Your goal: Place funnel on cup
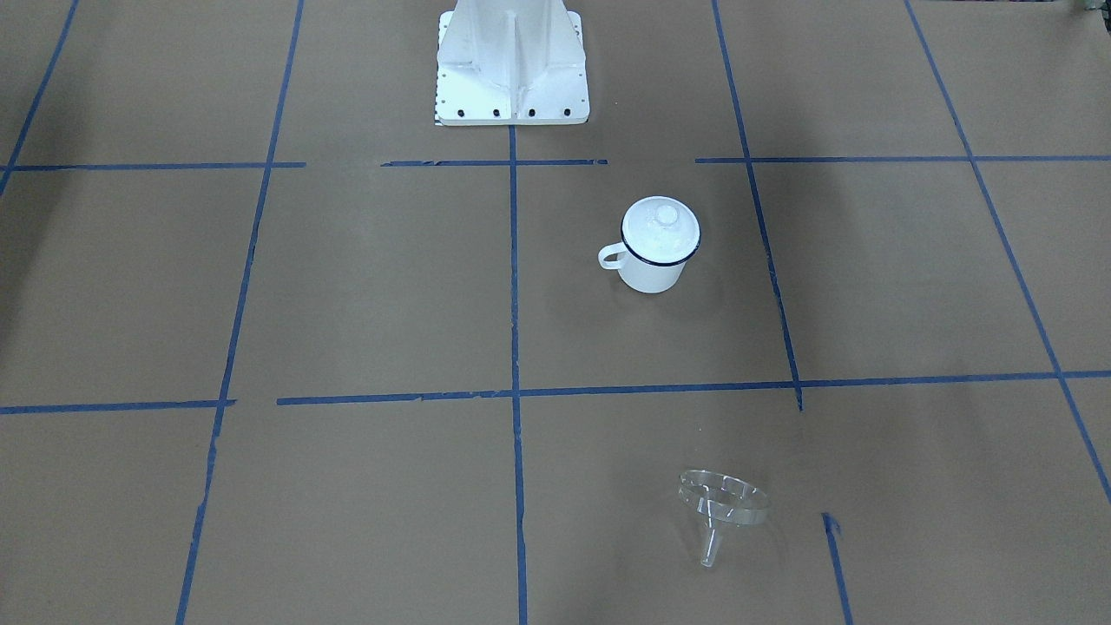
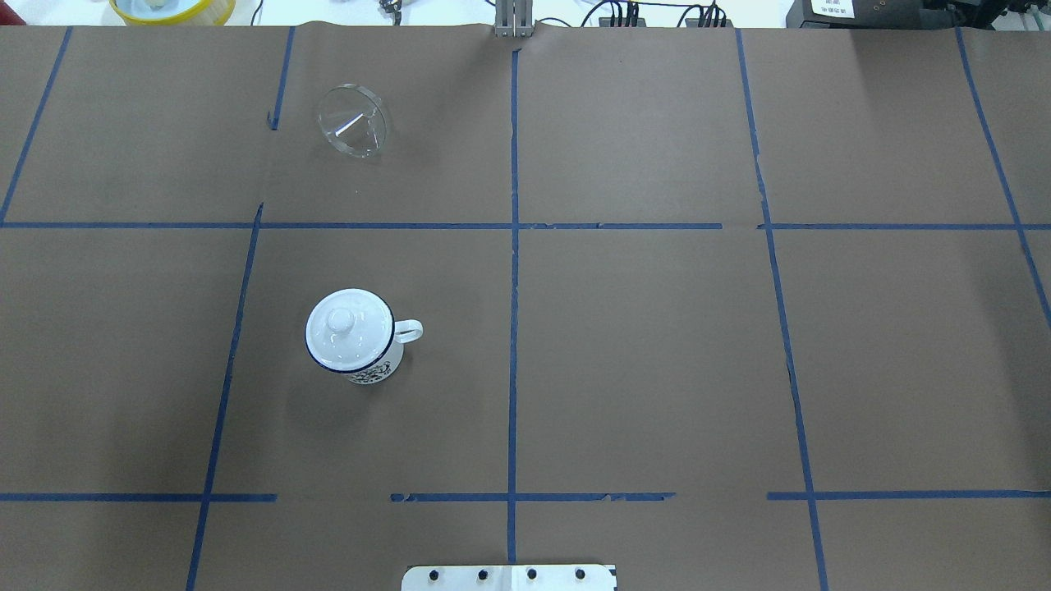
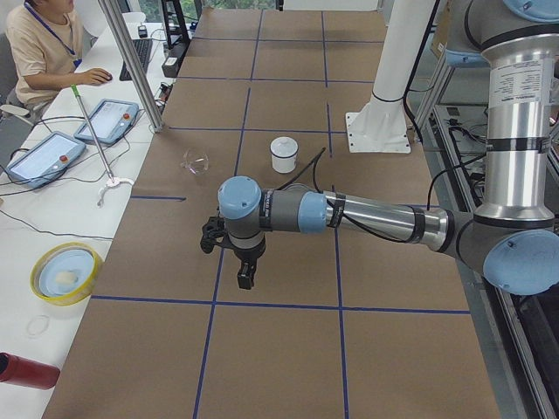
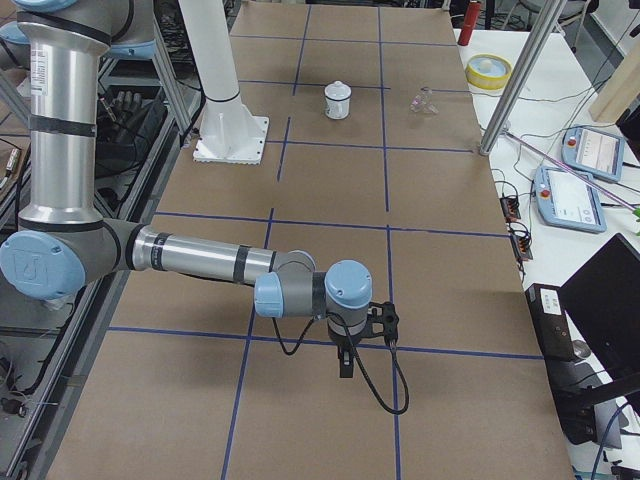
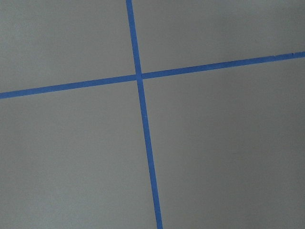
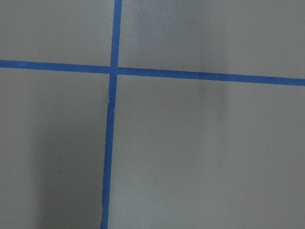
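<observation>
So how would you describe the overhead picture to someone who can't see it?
A white cup with a knobbed lid on it stands left of centre on a brown table marked with blue tape lines, handle pointing right. Farther back, a clear funnel lies tipped on its side. No robot arm shows, only a white base plate at the bottom edge.

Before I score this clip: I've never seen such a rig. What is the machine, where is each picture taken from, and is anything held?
It is a two-armed robot on a white base. Two cameras look down on the table from opposite sides. Two look along it from its ends and show the left gripper and the right gripper over bare paper, nothing visibly held; open or shut, I cannot tell. Two wrist cameras see only blue tape. On the table are the cup, a lid on it, and, well apart, the funnel on its side.
</observation>
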`<state>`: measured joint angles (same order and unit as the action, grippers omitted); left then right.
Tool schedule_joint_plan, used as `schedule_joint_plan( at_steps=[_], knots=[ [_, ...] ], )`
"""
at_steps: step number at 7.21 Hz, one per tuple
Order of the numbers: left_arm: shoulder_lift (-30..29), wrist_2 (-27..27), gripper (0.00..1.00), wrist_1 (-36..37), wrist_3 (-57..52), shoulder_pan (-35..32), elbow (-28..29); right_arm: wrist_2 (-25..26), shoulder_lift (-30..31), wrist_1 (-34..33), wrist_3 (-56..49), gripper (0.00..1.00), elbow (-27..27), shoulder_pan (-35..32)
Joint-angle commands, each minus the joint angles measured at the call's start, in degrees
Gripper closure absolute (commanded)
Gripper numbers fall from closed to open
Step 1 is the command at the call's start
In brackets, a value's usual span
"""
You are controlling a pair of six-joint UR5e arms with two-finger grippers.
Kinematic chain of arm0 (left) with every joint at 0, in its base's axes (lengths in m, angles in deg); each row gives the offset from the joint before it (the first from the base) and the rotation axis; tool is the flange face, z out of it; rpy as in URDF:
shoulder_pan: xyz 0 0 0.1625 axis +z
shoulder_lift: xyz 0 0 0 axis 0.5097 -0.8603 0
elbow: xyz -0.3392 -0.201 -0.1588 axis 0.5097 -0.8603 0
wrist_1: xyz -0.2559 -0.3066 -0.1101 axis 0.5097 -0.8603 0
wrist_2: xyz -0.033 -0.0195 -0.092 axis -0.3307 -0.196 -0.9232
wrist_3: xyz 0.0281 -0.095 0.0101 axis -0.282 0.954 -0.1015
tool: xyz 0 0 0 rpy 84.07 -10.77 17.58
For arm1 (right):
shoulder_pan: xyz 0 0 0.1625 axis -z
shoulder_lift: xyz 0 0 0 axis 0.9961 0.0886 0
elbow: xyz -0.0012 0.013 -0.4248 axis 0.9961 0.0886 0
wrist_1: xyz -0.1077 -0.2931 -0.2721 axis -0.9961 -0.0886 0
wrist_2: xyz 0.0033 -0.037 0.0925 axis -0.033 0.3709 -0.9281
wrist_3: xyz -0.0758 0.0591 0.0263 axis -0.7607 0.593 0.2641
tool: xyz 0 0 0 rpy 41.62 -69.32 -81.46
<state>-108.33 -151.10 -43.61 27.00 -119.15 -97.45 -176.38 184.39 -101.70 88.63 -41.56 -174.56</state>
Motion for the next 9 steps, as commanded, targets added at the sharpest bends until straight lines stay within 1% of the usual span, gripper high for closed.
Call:
schedule_joint_plan(
  at_steps=[1,3,5,6,7,8,9],
  knots=[
    [-0.09,0.00,0.00,0.07,0.00,0.00,-0.27,0.00,0.00,0.00,0.00,0.00,0.00,0.00],
    [-0.26,0.00,0.00,-0.01,0.00,0.00,-1.59,0.00,0.00,0.00,0.00,0.00,0.00,0.00],
    [-1.92,-0.78,0.00,-0.45,0.09,0.44,-2.64,0.00,0.00,0.00,0.00,0.00,0.00,0.00],
    [-6.20,-2.44,0.00,-0.72,0.09,1.66,-4.22,0.00,0.00,0.00,0.00,0.00,0.00,0.00],
    [-11.46,-2.11,0.00,-0.72,0.44,3.58,-4.84,0.00,0.00,0.00,0.00,0.00,0.00,0.00],
    [-18.56,-1.85,0.00,-0.81,7.23,4.30,-3.89,0.00,0.00,0.00,0.00,0.00,0.00,0.00],
    [-23.94,-1.67,0.00,-1.15,20.52,6.05,-5.01,0.00,0.00,0.00,0.00,0.00,0.00,0.00]
  ],
)
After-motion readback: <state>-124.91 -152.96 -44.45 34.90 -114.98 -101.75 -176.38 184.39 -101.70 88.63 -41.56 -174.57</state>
